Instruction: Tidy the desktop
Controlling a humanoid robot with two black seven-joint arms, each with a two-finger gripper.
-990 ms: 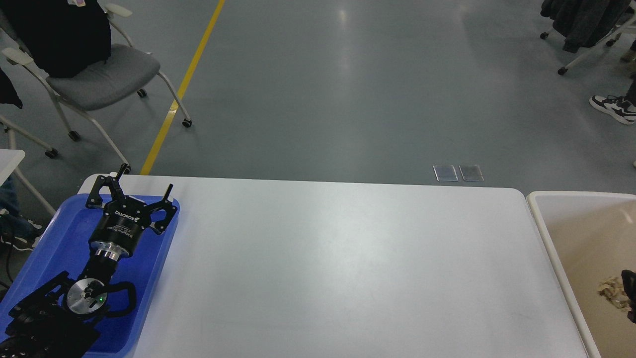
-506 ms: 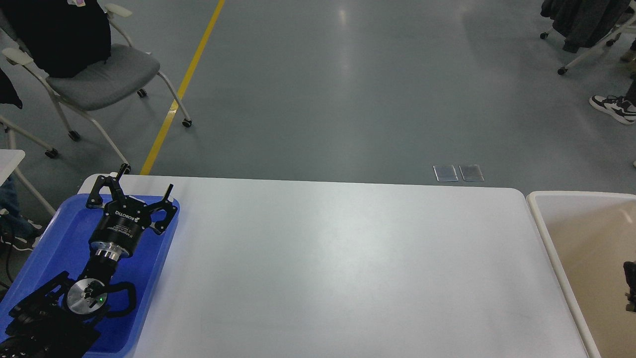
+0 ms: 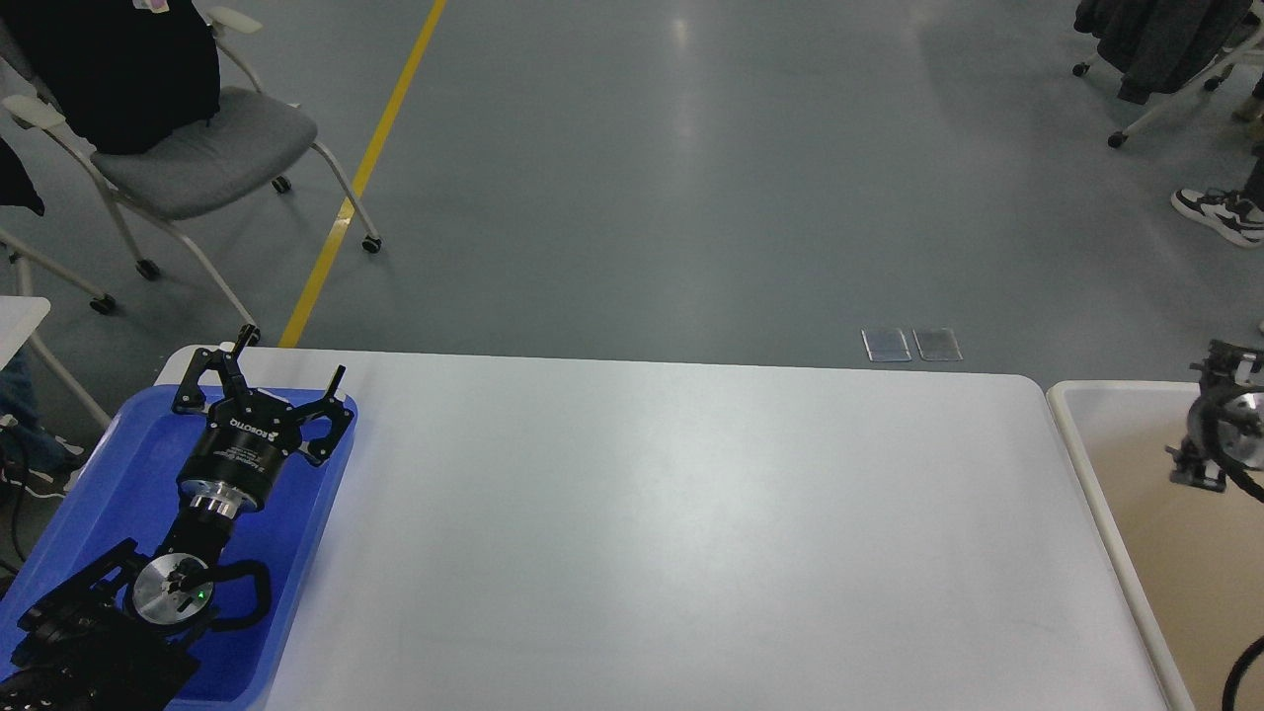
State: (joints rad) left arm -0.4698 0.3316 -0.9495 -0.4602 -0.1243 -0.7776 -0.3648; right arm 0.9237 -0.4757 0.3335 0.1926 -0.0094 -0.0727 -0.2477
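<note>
The white desktop point(image 3: 691, 533) fills the middle of the head view and nothing lies on it. My left gripper point(image 3: 287, 359) hangs over the far end of a blue tray point(image 3: 118, 464) at the desktop's left edge. It is open and empty, with its fingers spread wide. My right arm point(image 3: 1217, 427) comes in at the right edge above a beige bin point(image 3: 1078, 434). Only part of its dark end shows, cut off by the frame, so its fingers cannot be told apart.
The beige bin stands just off the desktop's right end. A grey wheeled chair point(image 3: 197, 148) with a black garment stands far left on the floor, beside a yellow floor line point(image 3: 365, 168). A person's shoe point(image 3: 1220, 212) is at far right.
My right arm has risen from low in the bin to its far part. The crumpled pale scrap seen beside it one second ago no longer shows. The left arm has not moved.
</note>
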